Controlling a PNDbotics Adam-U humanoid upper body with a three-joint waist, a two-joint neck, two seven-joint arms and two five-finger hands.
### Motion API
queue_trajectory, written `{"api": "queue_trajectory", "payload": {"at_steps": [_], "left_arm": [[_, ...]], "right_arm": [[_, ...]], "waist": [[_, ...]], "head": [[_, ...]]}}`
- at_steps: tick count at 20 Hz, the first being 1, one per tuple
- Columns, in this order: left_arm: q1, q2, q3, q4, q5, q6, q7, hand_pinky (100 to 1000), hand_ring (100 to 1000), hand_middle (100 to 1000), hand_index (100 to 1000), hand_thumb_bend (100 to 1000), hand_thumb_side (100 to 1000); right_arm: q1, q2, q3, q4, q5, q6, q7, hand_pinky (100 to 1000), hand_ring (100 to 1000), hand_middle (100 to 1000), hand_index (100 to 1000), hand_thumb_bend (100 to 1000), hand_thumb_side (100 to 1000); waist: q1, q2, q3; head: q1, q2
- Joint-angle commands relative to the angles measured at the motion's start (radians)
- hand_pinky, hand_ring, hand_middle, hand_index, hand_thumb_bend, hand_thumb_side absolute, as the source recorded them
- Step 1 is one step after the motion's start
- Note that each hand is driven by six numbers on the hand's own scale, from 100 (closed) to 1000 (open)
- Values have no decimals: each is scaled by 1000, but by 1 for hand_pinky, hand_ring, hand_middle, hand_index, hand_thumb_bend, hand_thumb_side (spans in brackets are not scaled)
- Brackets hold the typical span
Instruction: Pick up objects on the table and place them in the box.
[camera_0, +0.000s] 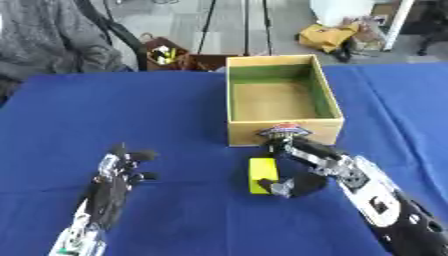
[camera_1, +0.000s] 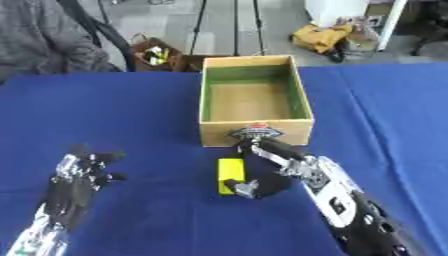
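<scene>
Table (camera_0: 175, 110): covered in a blue cloth, fills most of both views.

Box (camera_0: 282, 131): wooden, open-topped, green on its inner walls with a bare tan floor; stands upright on the cloth a little right of centre, towards the far edge. Nothing shows inside it.

Yellow block (camera_0: 262, 175): small and oblong, lying flat on the cloth just in front of the box's near wall, apart from it.

Small dark logo (camera_0: 284, 131): red and pale markings, printed on the near wall of the box, just above the right hand's fingers; what it says cannot be made out.

Right hand (camera_0: 317, 167): black and silver, enters from the lower right corner. Its fingers (camera_0: 296, 145) reach up towards the box wall and its thumb (camera_0: 282, 187) curves round by the near end of the yellow block. The hand is spread, thumb and fingers apart, cupped beside the block on its right; the thumb tip lies at the block's lower corner, and whether it touches cannot be told.

Left hand (camera_0: 118, 172): lower left, held a little above the cloth with fingers pointing right and relaxed, spread, holding nothing, well apart from block and box.

Person's grey sleeve (camera_0: 44, 40): upper left, beyond the table.
</scene>
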Motion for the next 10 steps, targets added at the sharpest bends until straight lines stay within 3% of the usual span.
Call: {"api": "queue_trajectory", "payload": {"at_steps": [1, 3, 10], "left_arm": [[-7, 3, -2, -14, -2, -2, -1, 691, 975, 702, 660, 213, 1000], [-7, 3, -1, -14, -2, -2, -1, 691, 975, 702, 660, 213, 1000], [-8, 4, 0, -15, -1, -2, 1, 691, 975, 701, 660, 215, 1000]], "right_arm": [[-8, -13, -3, 5, 14, 12, -25, 754, 889, 396, 488, 100, 478], [-7, -15, -6, 2, 12, 18, -42, 744, 840, 305, 383, 100, 399], [-14, -44, -12, -76, -18, 48, -115, 741, 819, 281, 360, 100, 353]], "waist": [[-1, -16, 0], [-1, -16, 0], [-7, -17, -1]], "head": [[-1, 7], [-1, 7], [2, 5]]}}
